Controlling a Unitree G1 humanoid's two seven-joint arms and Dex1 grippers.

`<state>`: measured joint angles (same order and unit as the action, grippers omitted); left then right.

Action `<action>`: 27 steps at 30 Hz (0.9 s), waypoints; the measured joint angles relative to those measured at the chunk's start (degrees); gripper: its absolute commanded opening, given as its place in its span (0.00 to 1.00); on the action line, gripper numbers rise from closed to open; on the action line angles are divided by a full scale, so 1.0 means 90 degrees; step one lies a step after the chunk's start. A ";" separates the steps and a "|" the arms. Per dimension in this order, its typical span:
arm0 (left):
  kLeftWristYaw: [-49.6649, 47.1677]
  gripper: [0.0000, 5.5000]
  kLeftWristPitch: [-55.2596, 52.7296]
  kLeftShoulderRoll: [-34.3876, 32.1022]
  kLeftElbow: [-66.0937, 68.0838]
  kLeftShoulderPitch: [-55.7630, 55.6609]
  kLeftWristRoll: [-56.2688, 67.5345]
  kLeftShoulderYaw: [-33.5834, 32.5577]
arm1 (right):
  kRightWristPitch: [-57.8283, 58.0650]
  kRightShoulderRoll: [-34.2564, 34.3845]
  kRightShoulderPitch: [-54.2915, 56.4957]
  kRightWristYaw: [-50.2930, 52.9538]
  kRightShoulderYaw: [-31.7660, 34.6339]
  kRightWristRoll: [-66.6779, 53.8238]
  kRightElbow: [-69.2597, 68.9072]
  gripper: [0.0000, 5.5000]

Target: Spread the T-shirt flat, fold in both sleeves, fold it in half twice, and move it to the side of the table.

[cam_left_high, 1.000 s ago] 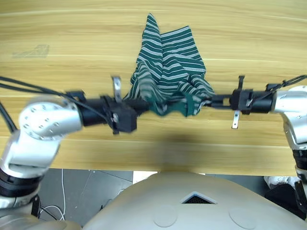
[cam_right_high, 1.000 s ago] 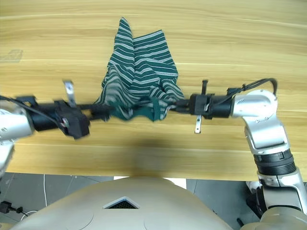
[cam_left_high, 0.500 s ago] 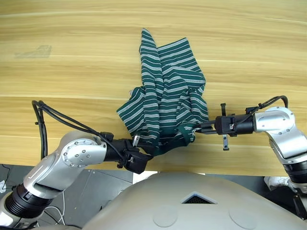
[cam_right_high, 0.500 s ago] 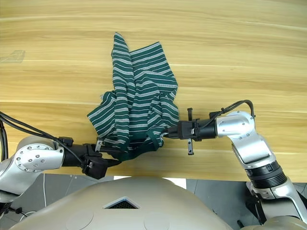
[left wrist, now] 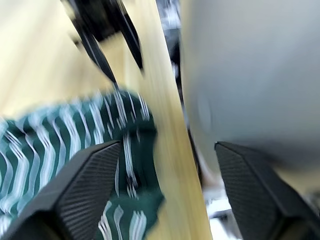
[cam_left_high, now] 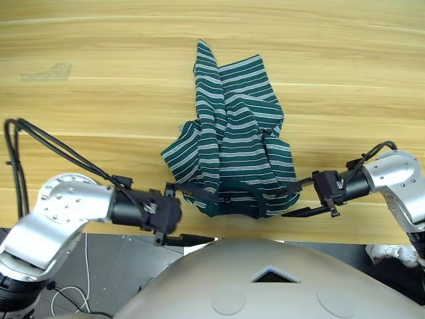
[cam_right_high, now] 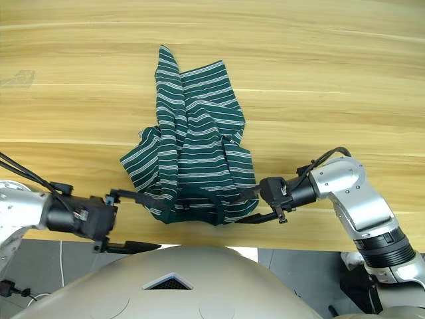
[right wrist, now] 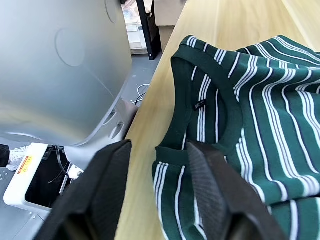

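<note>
both fingers apart at the shirt's near end

the t-shirt (cam_left_high: 229, 146) lay bunched, not yet flat, on the table (cam_left_high: 99, 100), its long axis running from the near edge away from the robot, collar (right wrist: 177, 115) nearest. the left fingers (left wrist: 90, 185) and the right fingers (right wrist: 210, 185) stood apart, holding nothing, flanking that near end from either side. both arms looked about equally near, so the next grasp likely lay inward, at the cloth between them.
</note>
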<state>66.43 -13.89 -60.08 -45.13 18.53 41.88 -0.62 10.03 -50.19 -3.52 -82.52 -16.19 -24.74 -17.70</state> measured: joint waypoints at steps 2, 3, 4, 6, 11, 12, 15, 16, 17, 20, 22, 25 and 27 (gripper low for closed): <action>-0.0476 0.75 -0.0174 0.0239 0.0386 -0.0810 0.0890 -0.0796 | -0.0017 0.0095 0.0379 0.0184 0.0327 -0.0049 0.0273 0.56; -0.0916 0.75 -0.0151 0.0456 0.0690 -0.1245 0.0543 -0.0800 | -0.0087 0.0355 0.0582 0.0483 0.0479 -0.0043 0.0440 0.60; -0.1252 0.75 -0.0096 0.0606 0.0970 -0.1535 0.0105 -0.0708 | -0.0149 0.0585 0.0738 0.0718 0.0544 -0.0041 0.0552 0.64; -0.1884 0.75 0.0299 0.0895 0.1693 -0.2018 -0.1237 -0.0316 | -0.0304 0.1186 0.1140 0.1446 0.0636 0.0107 0.0905 0.70; -0.2786 0.75 0.1990 0.1291 0.3544 -0.2572 -0.4349 0.0952 | -0.1176 0.2141 0.2124 0.3229 0.0587 0.1497 0.2474 0.83; -0.2961 0.75 0.2404 0.1327 0.3991 -0.2725 -0.4967 0.1222 | -0.1493 0.2305 0.2432 0.3640 0.0425 0.2028 0.3030 0.83; -0.3263 0.75 0.3261 0.1575 0.4938 -0.3013 -0.5998 0.1752 | -0.2533 0.2721 0.3415 0.4677 -0.0169 0.3476 0.4720 0.83; -0.3320 0.75 0.3474 0.1680 0.5169 -0.3070 -0.6155 0.1849 | -0.2874 0.2863 0.3774 0.4988 -0.0352 0.3873 0.5347 0.83; -0.3343 0.75 0.3585 0.1729 0.5284 -0.3091 -0.6199 0.1889 | -0.3094 0.2936 0.3980 0.5177 -0.0459 0.4060 0.5704 0.83; -0.3455 0.75 0.3991 0.1816 0.5804 -0.3112 -0.6471 0.2012 | -0.3730 0.3304 0.4818 0.6121 -0.0940 0.5042 0.7460 0.83; -0.3524 0.75 0.4178 0.1822 0.6118 -0.3058 -0.6660 0.2089 | -0.3908 0.3592 0.5191 0.6555 -0.1167 0.5416 0.8360 0.83; -0.3741 0.75 0.4434 0.1883 0.6468 -0.3001 -0.6710 0.2113 | -0.4048 0.3883 0.5575 0.7128 -0.1449 0.5856 0.9169 0.83; -0.3917 0.75 0.4625 0.1944 0.6690 -0.2998 -0.6739 0.2109 | -0.4044 0.4009 0.5893 0.7411 -0.1698 0.6160 0.9608 0.83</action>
<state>31.17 27.74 -42.59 15.08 -8.45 -18.77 18.36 -26.37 -14.10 49.51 -15.83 -31.47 30.70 68.78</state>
